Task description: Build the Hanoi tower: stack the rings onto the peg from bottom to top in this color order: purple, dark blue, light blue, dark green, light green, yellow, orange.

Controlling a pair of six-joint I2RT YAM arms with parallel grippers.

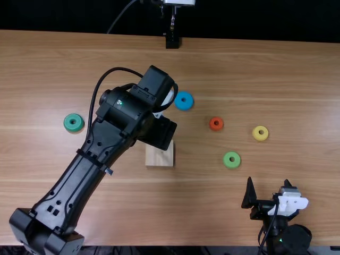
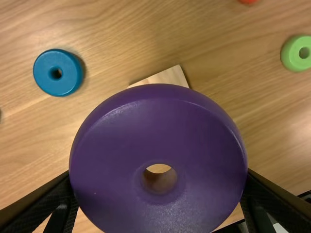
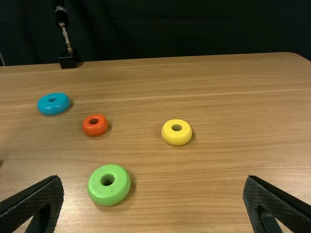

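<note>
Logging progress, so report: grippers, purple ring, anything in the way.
Left gripper shut on purple ring, partly hiding wooden base. Right gripper open, empty. Blue ring nearby, apart from base.

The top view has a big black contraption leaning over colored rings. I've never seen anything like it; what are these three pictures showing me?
These are two robot arms at a wooden table. The top view looks down from a fixed camera; the other two come from cameras on each arm's wrist.

The left arm reaches over a pale wooden block, and its end effector grips a purple ring. The right arm's end effector is open and holds nothing.

On the table lie a dark green ring, a blue ring, an orange ring, a yellow ring and a light green ring.
</note>
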